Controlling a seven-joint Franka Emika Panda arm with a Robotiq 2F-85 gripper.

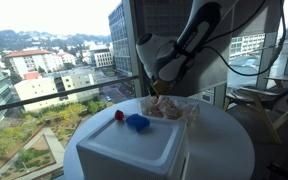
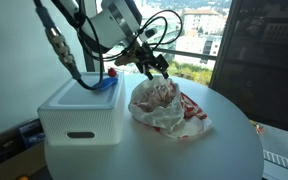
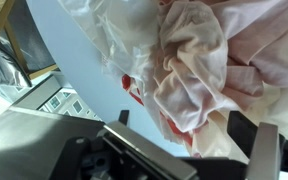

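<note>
A crumpled white and red plastic bag (image 2: 162,106) lies on the round white table (image 2: 214,150); it also shows in an exterior view (image 1: 172,107) and fills the wrist view (image 3: 199,70). My gripper (image 2: 154,72) hovers just above the bag's top, fingers open and pointing down. In the wrist view the two dark fingers (image 3: 184,135) straddle a bunched fold of the bag without closing on it. Nothing is held.
A white box (image 2: 79,115) stands on the table beside the bag, with a blue object (image 1: 137,122) and a small red object (image 1: 119,115) on its lid. Windows and a railing (image 1: 74,85) lie behind. A wooden chair (image 1: 269,100) stands near the table.
</note>
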